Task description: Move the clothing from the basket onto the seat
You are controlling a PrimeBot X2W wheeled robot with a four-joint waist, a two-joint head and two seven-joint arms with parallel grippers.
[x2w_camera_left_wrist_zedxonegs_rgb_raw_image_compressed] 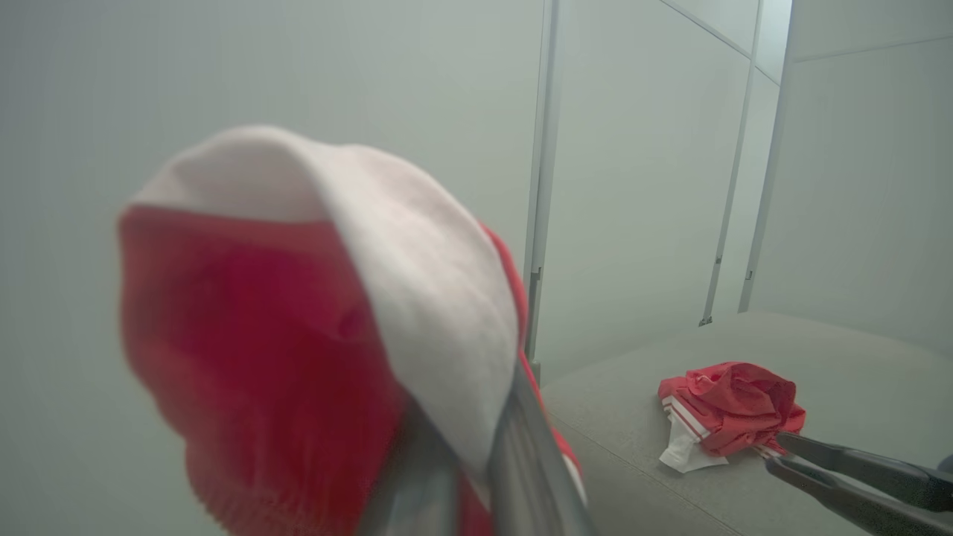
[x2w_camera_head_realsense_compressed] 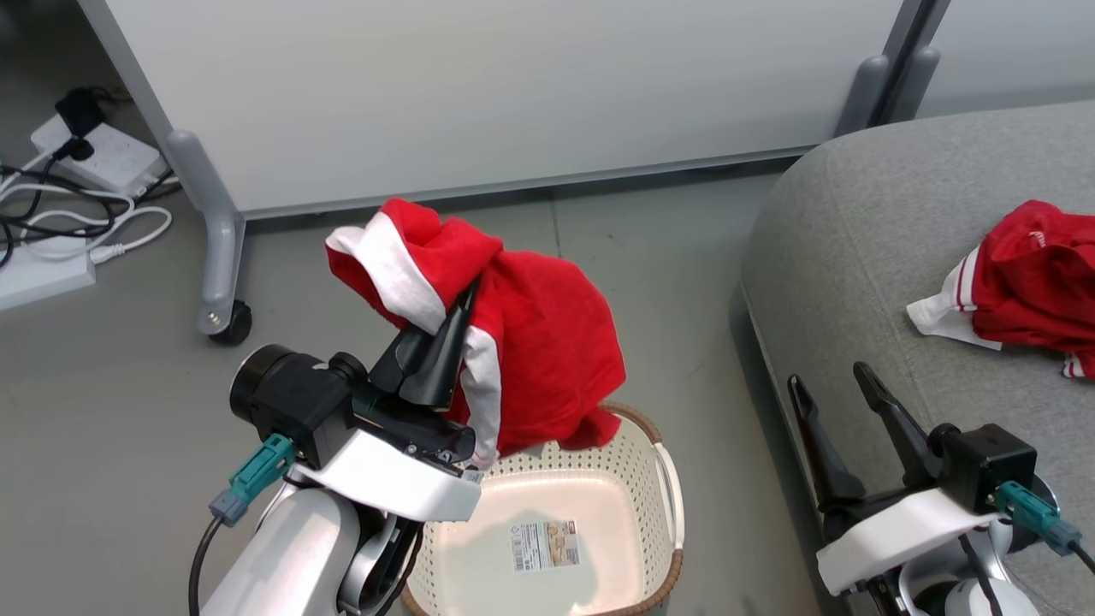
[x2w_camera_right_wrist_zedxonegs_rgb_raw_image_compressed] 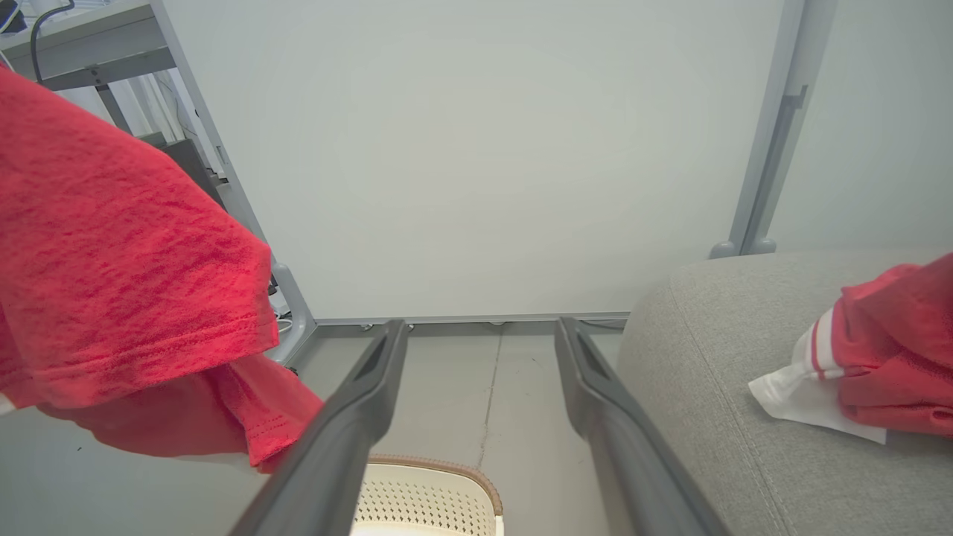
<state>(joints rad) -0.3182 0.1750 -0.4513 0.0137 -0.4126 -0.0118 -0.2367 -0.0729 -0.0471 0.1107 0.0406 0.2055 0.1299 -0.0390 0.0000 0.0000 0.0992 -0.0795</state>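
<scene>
My left gripper (x2w_camera_head_realsense_compressed: 466, 295) is shut on a red garment with a white band (x2w_camera_head_realsense_compressed: 539, 342), holding it up above the cream basket (x2w_camera_head_realsense_compressed: 659, 479). Its lower folds hang just over the basket's far rim. Up close in the left wrist view the same garment (x2w_camera_left_wrist_zedxonegs_rgb_raw_image_compressed: 298, 335) drapes over my fingers (x2w_camera_left_wrist_zedxonegs_rgb_raw_image_compressed: 521, 454). It also hangs at the left of the right wrist view as red cloth (x2w_camera_right_wrist_zedxonegs_rgb_raw_image_compressed: 112, 260). The basket floor shows bare with a barcode label (x2w_camera_head_realsense_compressed: 544, 545). A second red garment with striped white trim (x2w_camera_head_realsense_compressed: 1026, 274) lies on the grey seat (x2w_camera_head_realsense_compressed: 855, 239). My right gripper (x2w_camera_head_realsense_compressed: 834, 385) stands open beside the seat's edge, holding nothing.
A white partition panel on castor legs (x2w_camera_head_realsense_compressed: 218, 257) stands behind the basket. A power strip and cables (x2w_camera_head_realsense_compressed: 94, 162) lie on the floor at far left. Grey floor (x2w_camera_head_realsense_compressed: 667, 274) separates basket and seat.
</scene>
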